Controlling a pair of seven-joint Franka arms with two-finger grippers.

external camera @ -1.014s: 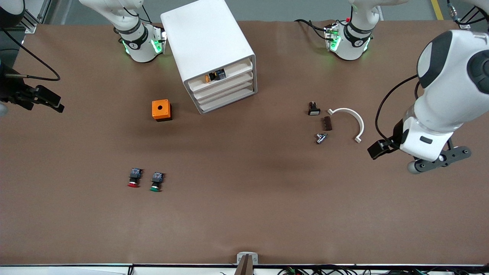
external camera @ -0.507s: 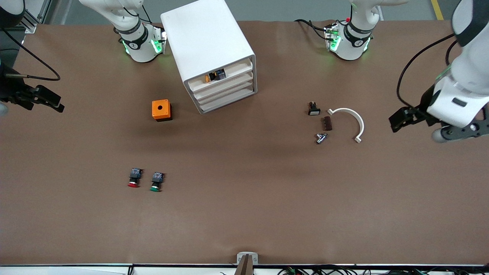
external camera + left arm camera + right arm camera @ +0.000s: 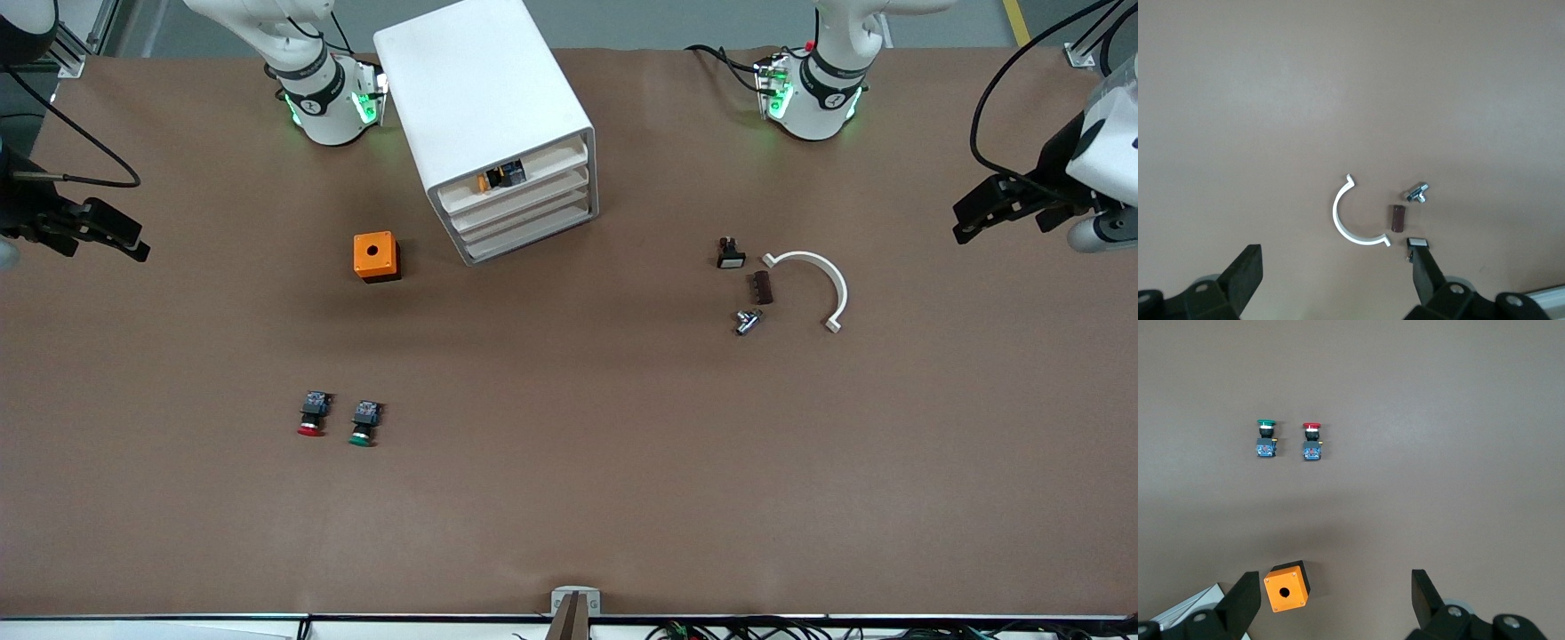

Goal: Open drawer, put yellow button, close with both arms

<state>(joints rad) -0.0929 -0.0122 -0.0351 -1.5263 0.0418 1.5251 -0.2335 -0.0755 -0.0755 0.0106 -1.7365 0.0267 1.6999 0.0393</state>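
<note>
The white cabinet [image 3: 484,98] stands near the robots' bases; one corner of it shows in the right wrist view [image 3: 1185,608]. The drawer [image 3: 542,166], its top tray, sits level with the two lower trays. The yellow button [image 3: 494,179] lies inside it, with its orange cap and dark body showing through the front. My left gripper [image 3: 996,209] is open and empty over the left arm's end of the table, and shows in its wrist view [image 3: 1335,270]. My right gripper [image 3: 116,236] is open and empty over the right arm's end, and shows in its wrist view [image 3: 1335,590].
An orange cube with a hole [image 3: 376,256] sits beside the cabinet. Red-capped [image 3: 312,415] and green-capped [image 3: 364,423] switches lie nearer the front camera. A white curved clip [image 3: 818,280], a brown block [image 3: 762,287], a metal part [image 3: 747,320] and a small switch [image 3: 730,254] lie toward the left arm's end.
The left arm has swung outward toward its end of the table and toward the bases, with its gripper open. The right arm has not moved.
</note>
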